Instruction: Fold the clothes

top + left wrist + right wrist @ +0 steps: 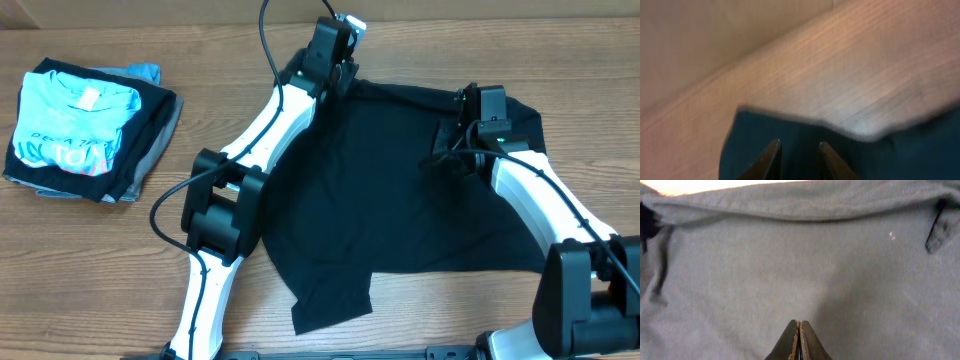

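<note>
Looking down from overhead, finds the black T-shirt (390, 220) spread mostly flat over the middle and right of the table (80, 260), with a flap of it reaching toward the near edge and folds bunched in the far right part. Places the left gripper (338, 62) at the shirt's far left corner, close to the table's far edge. Places the right gripper (452, 152) above the cloth of the far right part, over gathered wrinkles. Cannot tell either jaw gap from up here. Shows a folded pile (148, 140) near the table's left edge, well apart from the shirt, topped by a light blue T-shirt (72, 125) with lettering.

Turning to the left wrist view, blurred: shows two dark fingers (767, 161) standing a little apart, over a corner of the dark cloth lying on the wood. Leaves fabric visible in the gap; cannot tell of any cloth pinched.

Turning to the right wrist view: shows the fingers (789, 341) pressed together tip to tip, no gap, down over the shirt, filling the view and looking grey here, with a folded hem running across the top. Cannot tell of any cloth caught between them.
</note>
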Robot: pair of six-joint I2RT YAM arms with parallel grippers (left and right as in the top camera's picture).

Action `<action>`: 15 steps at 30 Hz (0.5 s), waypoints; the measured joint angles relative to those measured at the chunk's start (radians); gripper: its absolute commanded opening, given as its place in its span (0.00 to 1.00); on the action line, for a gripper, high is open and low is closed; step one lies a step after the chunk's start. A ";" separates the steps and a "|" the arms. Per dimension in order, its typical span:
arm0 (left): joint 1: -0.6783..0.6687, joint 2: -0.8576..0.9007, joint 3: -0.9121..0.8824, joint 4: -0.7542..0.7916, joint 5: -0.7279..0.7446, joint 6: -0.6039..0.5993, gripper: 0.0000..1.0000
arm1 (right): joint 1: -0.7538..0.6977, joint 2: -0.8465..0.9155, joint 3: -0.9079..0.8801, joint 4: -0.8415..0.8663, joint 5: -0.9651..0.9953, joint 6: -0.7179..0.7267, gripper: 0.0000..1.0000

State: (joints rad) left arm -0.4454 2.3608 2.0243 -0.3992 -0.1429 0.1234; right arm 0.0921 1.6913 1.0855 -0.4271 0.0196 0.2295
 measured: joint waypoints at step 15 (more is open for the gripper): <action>0.000 -0.032 0.253 -0.581 0.225 -0.182 0.13 | -0.060 0.204 0.001 0.320 0.090 -0.073 0.04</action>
State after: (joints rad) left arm -0.4458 2.3291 2.2772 -0.9802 0.0822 -0.0589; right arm 0.0326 1.8950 1.0863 -0.1074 0.1093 0.1562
